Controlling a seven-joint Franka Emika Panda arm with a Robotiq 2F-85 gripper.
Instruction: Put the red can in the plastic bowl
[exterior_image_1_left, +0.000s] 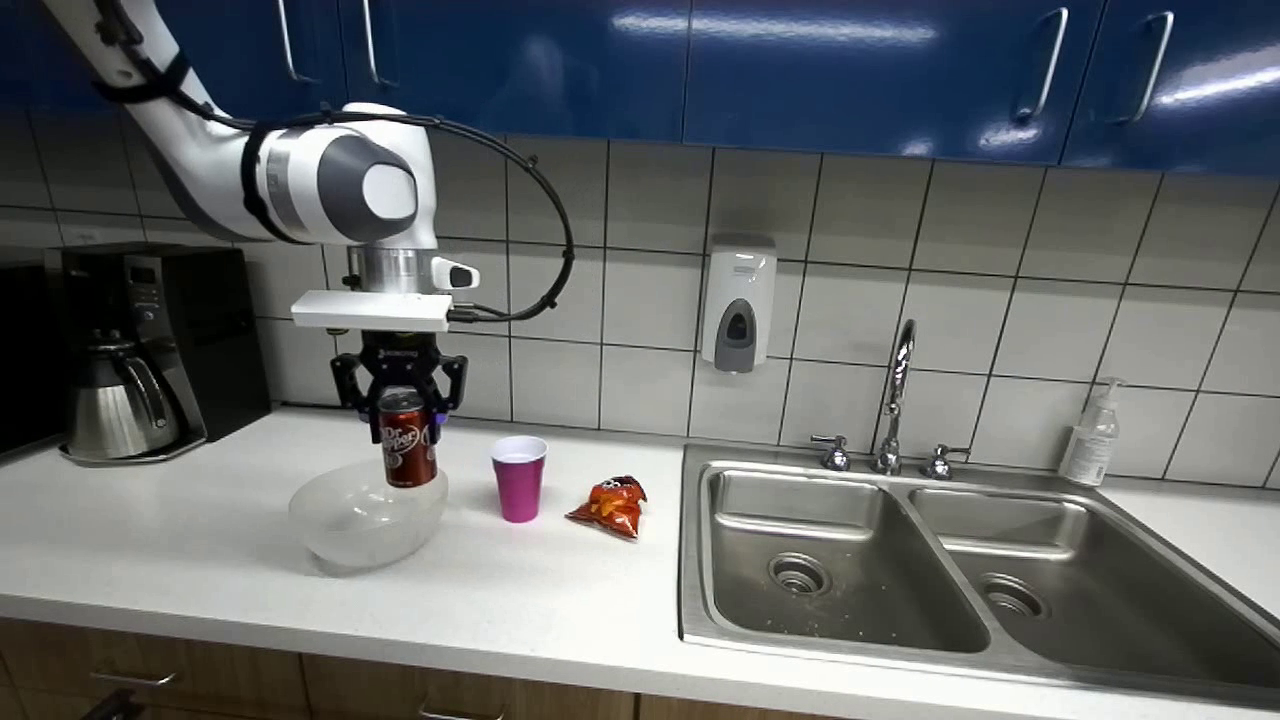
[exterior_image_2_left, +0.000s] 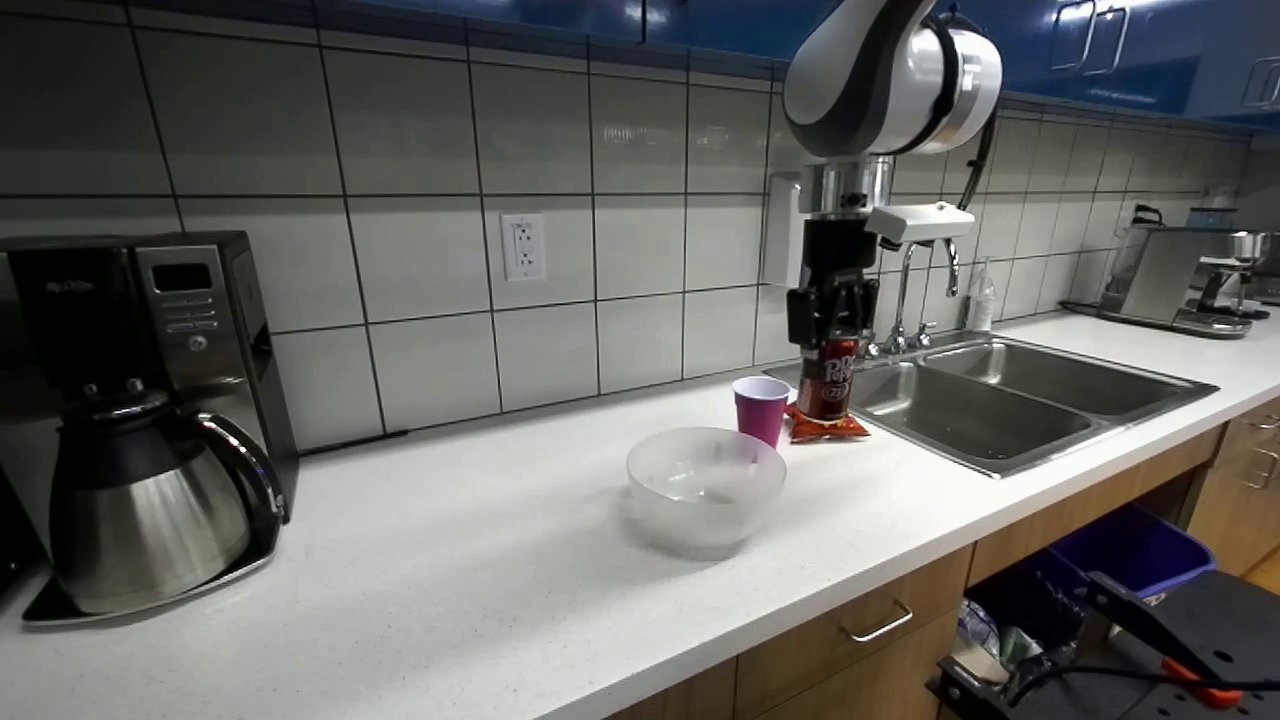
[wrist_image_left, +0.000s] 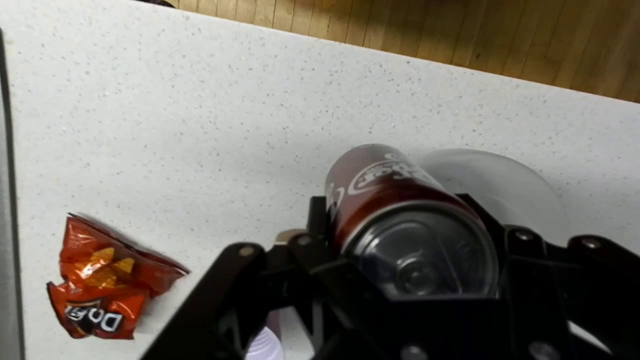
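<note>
The red can is a dark red Dr Pepper can. My gripper is shut on it; in both exterior views the can hangs roughly upright below the fingers. The gripper holds the can above the counter. In the wrist view the can sits between the two black fingers, one end facing the camera. The clear plastic bowl stands on the counter; its inside looks empty. The can overlaps its back right rim in an exterior view. The bowl is beside the can, partly hidden in the wrist view.
A pink cup stands right of the bowl and also shows in an exterior view. An orange chip bag lies beyond it. The steel sink is farther right. A coffee maker stands at the counter's left end.
</note>
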